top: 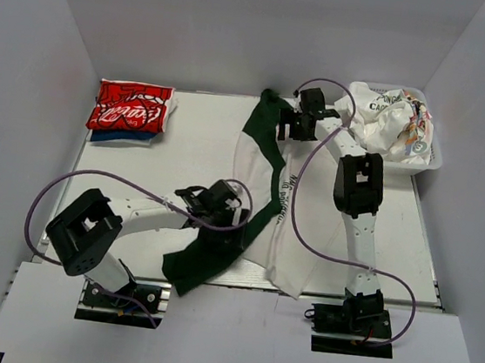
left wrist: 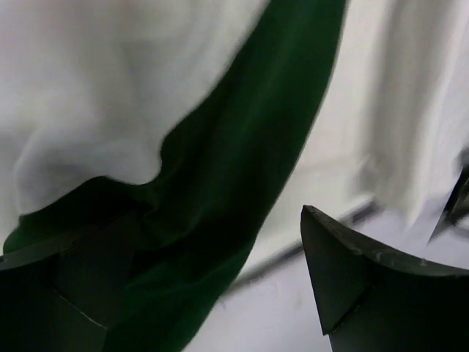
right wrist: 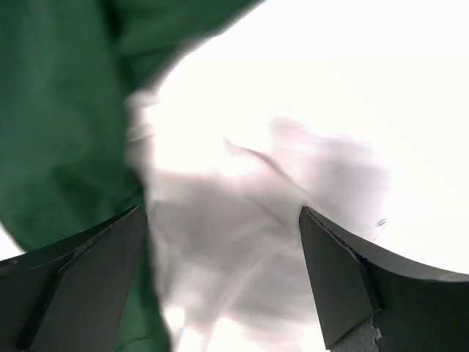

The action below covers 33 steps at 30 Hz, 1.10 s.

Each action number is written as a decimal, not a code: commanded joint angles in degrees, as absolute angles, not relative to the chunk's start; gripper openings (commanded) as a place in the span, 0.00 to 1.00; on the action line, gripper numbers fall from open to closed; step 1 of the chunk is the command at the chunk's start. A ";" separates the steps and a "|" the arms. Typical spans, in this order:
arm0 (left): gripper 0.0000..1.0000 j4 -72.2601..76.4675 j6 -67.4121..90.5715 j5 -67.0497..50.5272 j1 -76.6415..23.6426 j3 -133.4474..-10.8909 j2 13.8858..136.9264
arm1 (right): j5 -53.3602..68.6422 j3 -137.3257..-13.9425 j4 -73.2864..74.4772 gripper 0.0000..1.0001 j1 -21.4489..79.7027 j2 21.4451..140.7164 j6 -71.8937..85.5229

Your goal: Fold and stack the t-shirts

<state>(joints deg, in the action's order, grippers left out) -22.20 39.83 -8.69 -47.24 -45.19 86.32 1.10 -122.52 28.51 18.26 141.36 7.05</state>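
An off-white t-shirt with dark green sleeves and shoulders lies crumpled from the table's far middle to the near edge. A folded red Coca-Cola t-shirt [top: 130, 107] lies at the far left. My left gripper [top: 222, 210] is open low over the green-sleeved shirt [left wrist: 242, 183], with the cloth against its left finger. My right gripper [top: 284, 123] is open over the green-sleeved shirt's far end; its wrist view [right wrist: 220, 213] shows white cloth [right wrist: 293, 147] between its fingers and green cloth [right wrist: 58, 110] at the left.
A white mesh basket [top: 435, 160] at the far right holds a crumpled off-white printed shirt [top: 390, 119]. A blue cloth [top: 120, 137] lies under the red shirt. Grey walls close in the table on three sides. Purple cables loop over both arms.
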 commanded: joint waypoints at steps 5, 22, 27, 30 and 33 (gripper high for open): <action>1.00 -37.09 33.31 -8.53 -54.84 -57.48 88.59 | -3.69 -118.39 33.13 0.90 18.46 126.04 4.45; 0.92 -37.18 17.93 1.84 -53.70 -87.80 115.48 | 1.94 -52.39 15.73 0.90 17.40 90.35 26.98; 0.72 -37.97 17.93 5.27 -53.70 -89.65 118.30 | 1.14 -47.47 14.15 0.90 15.04 90.26 28.21; 0.58 -37.18 17.93 4.66 -53.70 -88.87 118.92 | 0.44 -45.70 14.15 0.90 12.76 91.31 29.09; 0.19 -37.18 18.80 7.63 -53.18 -88.86 118.92 | 1.40 -45.18 13.89 0.90 11.52 92.28 28.74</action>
